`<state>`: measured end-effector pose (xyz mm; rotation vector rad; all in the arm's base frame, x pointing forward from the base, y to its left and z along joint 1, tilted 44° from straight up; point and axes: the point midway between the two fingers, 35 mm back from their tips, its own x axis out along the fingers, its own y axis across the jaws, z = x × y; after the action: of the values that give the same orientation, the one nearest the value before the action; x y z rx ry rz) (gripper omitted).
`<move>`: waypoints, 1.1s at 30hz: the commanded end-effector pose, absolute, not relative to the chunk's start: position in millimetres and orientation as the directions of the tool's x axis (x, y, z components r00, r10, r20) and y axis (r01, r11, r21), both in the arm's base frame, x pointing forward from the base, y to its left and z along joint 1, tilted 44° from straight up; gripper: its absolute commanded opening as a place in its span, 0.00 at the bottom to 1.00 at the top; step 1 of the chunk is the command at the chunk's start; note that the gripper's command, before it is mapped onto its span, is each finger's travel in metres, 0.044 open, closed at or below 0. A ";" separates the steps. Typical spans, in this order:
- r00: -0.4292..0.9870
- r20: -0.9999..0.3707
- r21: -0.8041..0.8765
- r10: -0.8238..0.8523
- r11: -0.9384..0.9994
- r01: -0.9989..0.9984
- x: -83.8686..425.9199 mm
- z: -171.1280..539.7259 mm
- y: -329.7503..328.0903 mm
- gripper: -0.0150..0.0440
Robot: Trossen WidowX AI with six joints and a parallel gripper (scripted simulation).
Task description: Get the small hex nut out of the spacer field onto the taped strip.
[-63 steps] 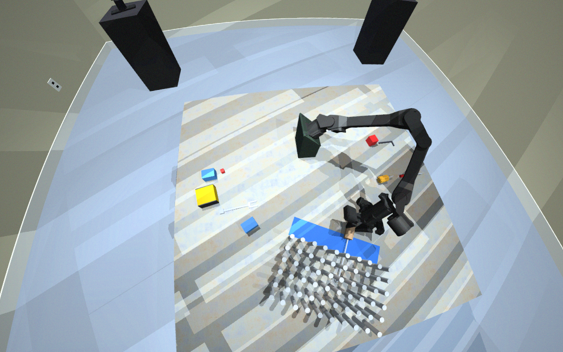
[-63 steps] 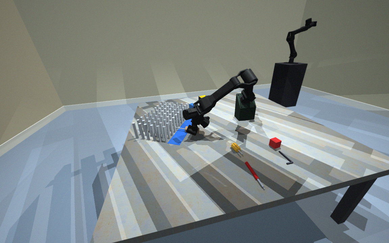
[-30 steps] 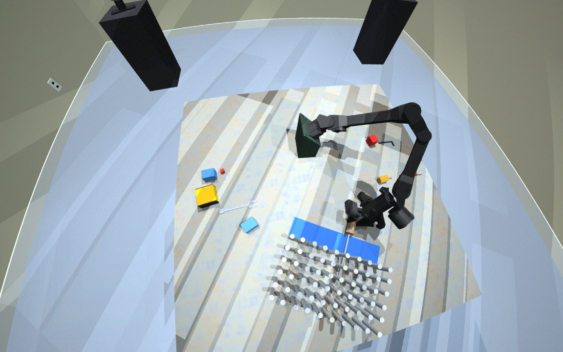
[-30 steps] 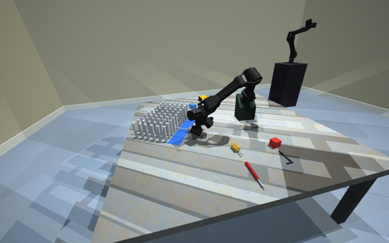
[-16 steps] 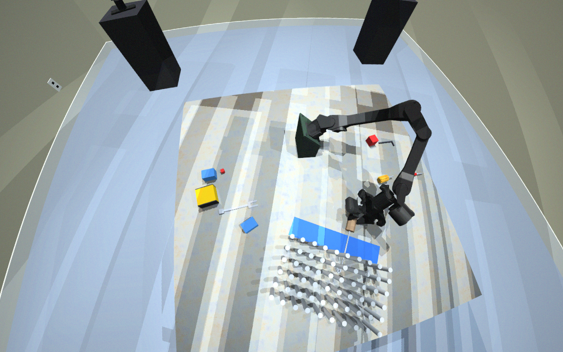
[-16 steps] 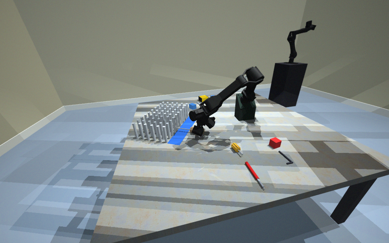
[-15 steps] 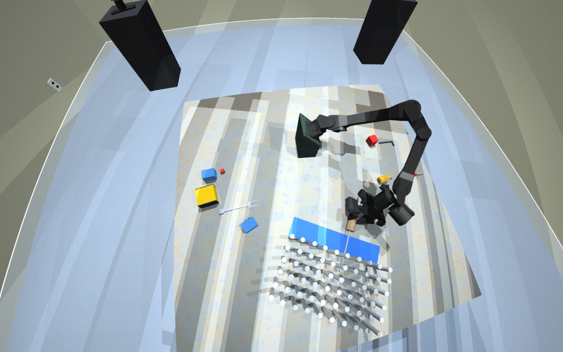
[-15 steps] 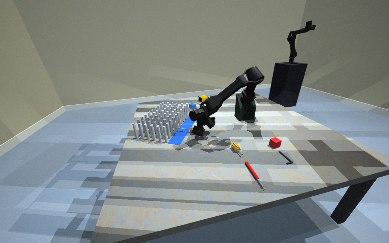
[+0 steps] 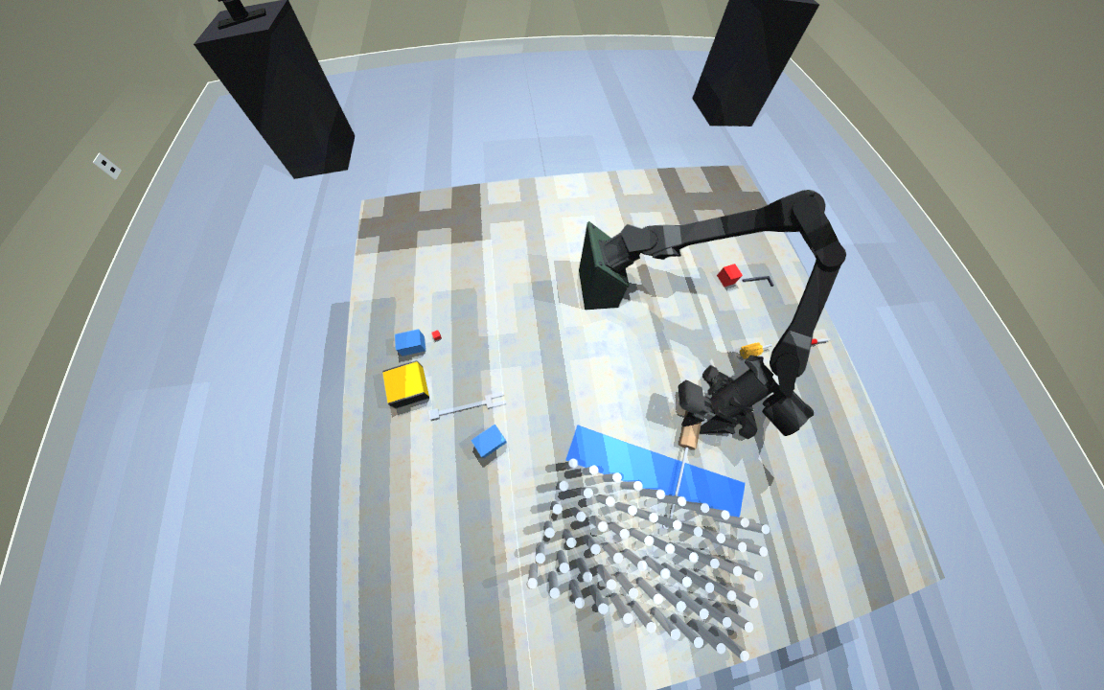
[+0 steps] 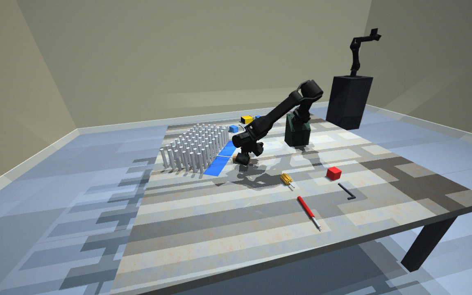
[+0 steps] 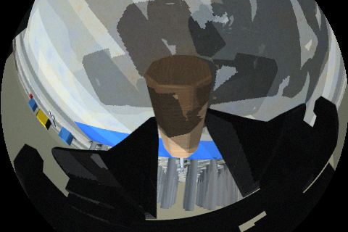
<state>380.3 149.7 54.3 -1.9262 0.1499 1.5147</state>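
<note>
My gripper (image 9: 691,424) (image 10: 238,159) (image 11: 180,118) is shut on the wooden handle (image 9: 689,436) (image 11: 180,105) of a tool, just on the arm's side of the blue taped strip (image 9: 608,448) (image 10: 214,170) (image 11: 105,134). The tool's thin metal shaft (image 9: 681,470) (image 10: 223,157) runs low across the strip. Its far end is in among the front rows of the spacers, where its tip is hard to make out. The metal spacers (image 9: 649,540) (image 10: 192,161) (image 11: 190,185) all look upright. I cannot make out the hex nut in any view.
A yellow-handled tool (image 9: 750,350) (image 10: 286,179), a red pen-like tool (image 10: 305,207), a black hex key (image 10: 347,191) and a red cube (image 9: 729,275) (image 10: 333,173) lie on one side. A pale forked tool (image 9: 463,407), blue blocks (image 9: 489,441) and a yellow block (image 9: 404,383) lie on the other.
</note>
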 end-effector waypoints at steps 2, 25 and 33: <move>0.321 -0.898 -0.429 0.302 -0.766 -0.479 376.7 55.5 150.7 0.25; 0.321 -0.898 -0.429 0.302 -0.766 -0.479 360.8 60.4 157.8 0.25; 0.320 -0.898 -0.429 0.303 -0.766 -0.479 355.0 62.1 160.4 0.25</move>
<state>357.6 160.1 61.5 -1.9244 0.1482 1.5144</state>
